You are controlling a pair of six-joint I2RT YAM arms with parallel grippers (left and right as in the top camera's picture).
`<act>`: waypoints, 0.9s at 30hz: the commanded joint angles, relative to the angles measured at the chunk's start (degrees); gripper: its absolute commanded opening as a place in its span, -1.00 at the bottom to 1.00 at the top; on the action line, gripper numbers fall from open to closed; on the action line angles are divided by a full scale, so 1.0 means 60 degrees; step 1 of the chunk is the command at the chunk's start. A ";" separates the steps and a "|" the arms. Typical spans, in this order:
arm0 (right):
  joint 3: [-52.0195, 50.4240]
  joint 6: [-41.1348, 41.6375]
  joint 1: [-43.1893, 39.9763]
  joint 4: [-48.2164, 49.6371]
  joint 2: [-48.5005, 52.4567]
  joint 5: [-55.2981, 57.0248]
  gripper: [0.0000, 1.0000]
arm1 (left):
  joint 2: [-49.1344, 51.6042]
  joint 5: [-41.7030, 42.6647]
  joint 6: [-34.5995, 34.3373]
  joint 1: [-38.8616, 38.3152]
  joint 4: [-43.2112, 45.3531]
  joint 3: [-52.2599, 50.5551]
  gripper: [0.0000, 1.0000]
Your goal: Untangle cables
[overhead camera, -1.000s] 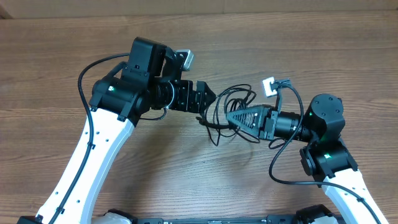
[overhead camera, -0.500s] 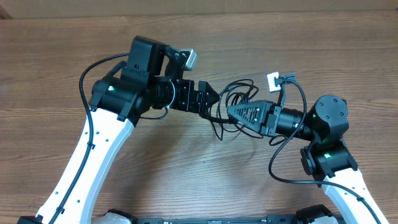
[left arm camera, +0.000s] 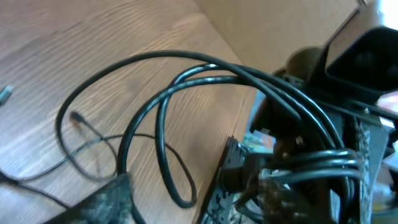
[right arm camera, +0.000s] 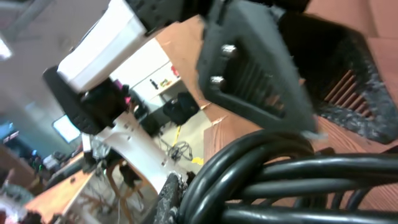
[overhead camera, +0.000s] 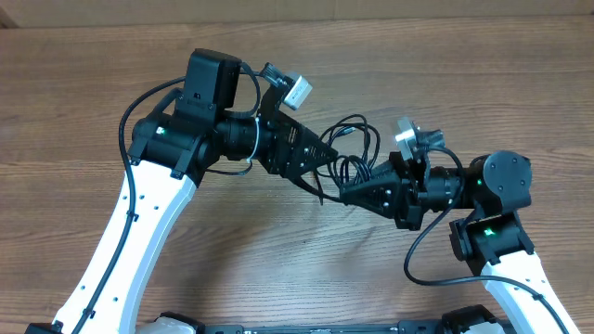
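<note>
The right gripper (overhead camera: 349, 192) was clamped shut on a bunch of the cables (overhead camera: 355, 141). Their black loops fanned out from its tip toward the far edge of the tabletop (overhead camera: 483, 74), near the middle. The left gripper (overhead camera: 318, 160) sat just beside the same bunch, almost tip to tip with the right one; its jaws were apart. In the left wrist view, 1 small plug (left arm camera: 76, 116) hung above the wood.

Wooden table (overhead camera: 306, 278) with visible grain; pale brown strip (overhead camera: 390, 9) along its far edge
</note>
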 commanded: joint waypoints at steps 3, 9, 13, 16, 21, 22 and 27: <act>0.0073 -0.0226 -0.0029 0.0208 -0.0047 -0.0484 -0.92 | -0.0055 0.1432 0.1330 0.0047 0.0004 0.0098 0.04; 0.0073 -0.0117 -0.0029 0.0204 -0.0047 -0.0484 -0.92 | -0.0055 0.2721 0.2583 0.0375 0.0000 0.0098 0.09; 0.0073 0.0106 -0.0029 0.0208 -0.0047 -0.0474 -0.92 | -0.0055 0.3679 0.3676 0.0619 0.0000 0.0098 0.09; 0.0076 0.0299 -0.0029 0.0302 -0.0047 -0.0441 -0.90 | -0.0055 0.4127 0.4408 0.0688 0.0000 0.0098 0.31; 0.0076 0.1115 -0.0029 0.0896 -0.0047 -0.0091 -0.85 | -0.0055 0.4142 0.4747 0.0685 -0.0007 0.0098 0.72; 0.0076 0.1519 -0.0029 0.1213 -0.0047 0.0025 -0.85 | -0.0055 0.4142 0.4798 0.0685 -0.0004 0.0098 0.77; 0.0076 0.3169 -0.0007 0.2925 -0.0047 0.0160 -0.85 | -0.0051 0.4149 0.5322 0.0648 0.0007 0.0098 0.80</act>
